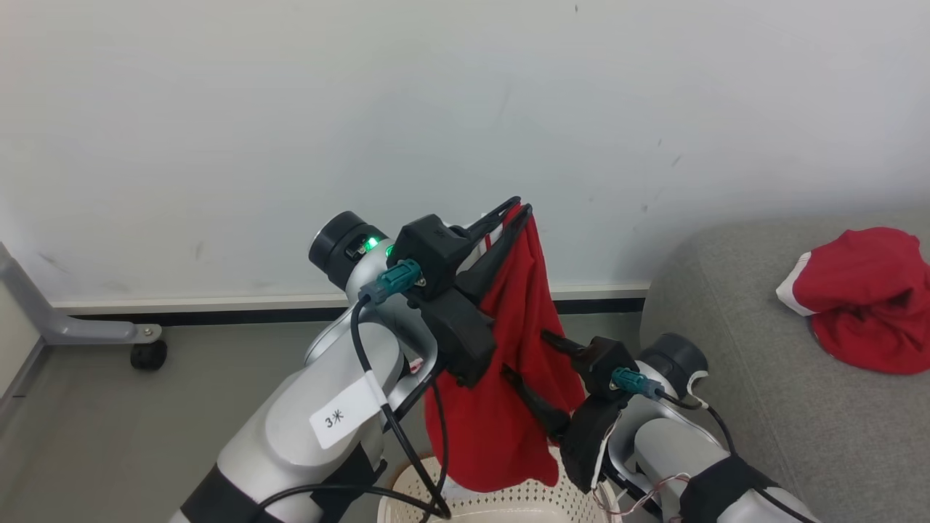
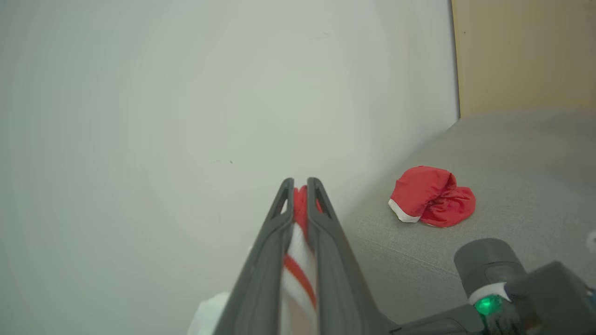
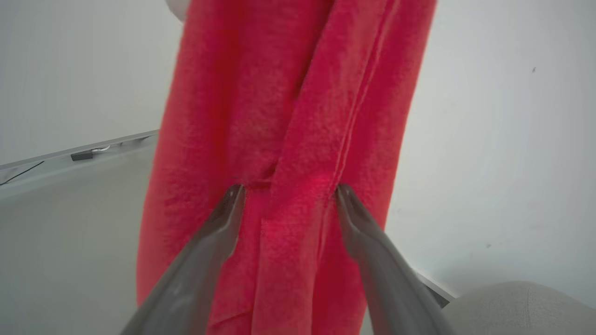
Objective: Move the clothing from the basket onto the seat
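Left gripper (image 1: 514, 209) clamps the top of a soft red fabric garment with white trim (image 1: 508, 407) in the head view, its two dark fingers drawn almost together on the cloth, which hangs straight down beneath it. Right gripper (image 1: 524, 357), lower and just to the right of the left gripper, stands spread wide, fingers against the middle of the hanging cloth without gripping it. Below both, the hem reaches the mouth of the small cream-white perforated plastic basket (image 1: 508, 505). Well to the right of the right gripper, a second crumpled red garment with a white cuff (image 1: 857, 298) lies on the large grey fabric-upholstered seat (image 1: 755, 421)

From the left wrist, the left gripper (image 2: 300, 186) shows the garment (image 2: 298, 274), here red cloth and a white, red-striped band, squeezed between its narrow fingers; ahead and to the right of it, the second garment (image 2: 430, 197) rests on the seat (image 2: 521, 177), beside a pale wall (image 2: 139, 116)

From the right wrist, the right gripper (image 3: 288, 190) holds its fingers far apart, both tips on the hanging garment (image 3: 279, 102); a corner of the seat (image 3: 521, 302) shows at its lower right
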You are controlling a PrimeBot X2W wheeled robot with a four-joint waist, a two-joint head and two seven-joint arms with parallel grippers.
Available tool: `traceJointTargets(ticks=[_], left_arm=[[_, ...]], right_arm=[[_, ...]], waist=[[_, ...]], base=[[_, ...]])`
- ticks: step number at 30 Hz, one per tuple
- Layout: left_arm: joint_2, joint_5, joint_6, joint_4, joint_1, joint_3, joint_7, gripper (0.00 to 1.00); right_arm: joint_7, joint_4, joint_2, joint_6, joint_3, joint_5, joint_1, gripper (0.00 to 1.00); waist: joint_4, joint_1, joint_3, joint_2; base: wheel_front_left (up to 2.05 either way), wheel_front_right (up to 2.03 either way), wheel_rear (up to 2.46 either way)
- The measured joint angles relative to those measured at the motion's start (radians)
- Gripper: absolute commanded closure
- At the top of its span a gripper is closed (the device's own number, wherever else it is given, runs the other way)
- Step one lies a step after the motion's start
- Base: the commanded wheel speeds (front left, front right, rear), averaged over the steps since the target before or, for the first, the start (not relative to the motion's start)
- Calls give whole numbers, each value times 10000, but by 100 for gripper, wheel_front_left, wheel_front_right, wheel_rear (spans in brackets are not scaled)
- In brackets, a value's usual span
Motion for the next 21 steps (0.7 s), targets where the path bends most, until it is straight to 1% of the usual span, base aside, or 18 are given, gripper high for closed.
traceJointTargets(ticks=[1, 2, 3, 4, 5, 6, 7, 8, 9, 14, 16, 17, 19, 20, 21], left_arm=[[-6, -35, 0, -35, 0, -17, 13, 100], [-17, -38, 0, -98, -1, -40, 44, 100], [-21, -40, 0, -132, -1, -54, 90, 100], [-29, -50, 0, -155, -1, -69, 96, 100], [-33, -73, 0, -180, -1, -84, 98, 100], [-36, -113, 0, -197, -1, -96, 102, 100], [-36, -136, 0, -209, -1, -104, 138, 100], [-36, -138, 0, -213, -1, -109, 142, 100], [-36, -140, 0, -217, -1, -109, 159, 100], [-13, -247, 13, -242, 25, -27, 234, 100], [73, -309, 96, -253, 75, 109, 234, 100], [107, -332, 105, -257, 129, 192, 228, 95], [215, -451, 186, -253, 289, 311, 226, 40], [282, -545, 190, -249, 378, 345, 226, 36], [349, -591, 240, -240, 471, 376, 215, 23]], right_arm=[[0, 125, 4, 0, 82, 86, -58, 0], [0, 313, 27, 0, 240, 215, -165, 41], [-2, 395, 46, 2, 318, 253, -243, 58], [0, 451, 63, 6, 370, 316, -316, 68], [0, 502, 75, 6, 443, 378, -395, 82], [0, 545, 86, 6, 500, 428, -471, 82], [0, 568, 94, 6, 537, 477, -523, 87], [0, 577, 100, 6, 554, 560, -559, 95], [0, 581, 104, 6, 566, 681, -588, 100], [0, 568, 111, 6, 600, 1135, -653, 100], [0, 550, 113, 6, 564, 1342, -693, 100], [0, 533, 115, 6, 510, 1455, -725, 100], [0, 520, 113, 6, 384, 1580, -861, 100], [0, 516, 113, 6, 314, 1639, -943, 100], [0, 516, 100, 6, 251, 1672, -1035, 100]], waist=[[12, 0, 7, 0], [38, 0, 25, 1], [51, 0, 36, 0], [65, 0, 47, 0], [79, 0, 60, 0], [93, 0, 74, 0], [107, 0, 87, 0], [120, 1, 100, 0], [132, 0, 113, 0], [123, 1, 172, 0], [56, 0, 184, 0], [15, 0, 188, 0], [-80, 0, 197, 0], [-134, 0, 199, 0], [-194, 0, 201, 0]], base=[[0, 0, 0], [0, 0, 0], [0, 0, 0], [0, 0, 0], [0, 0, 0], [0, 0, 0], [0, 0, 0], [0, 0, 0], [0, 0, 0], [0, 0, 0], [0, 0, 0], [0, 0, 0], [0, 0, 0], [0, 0, 0], [0, 0, 0]])
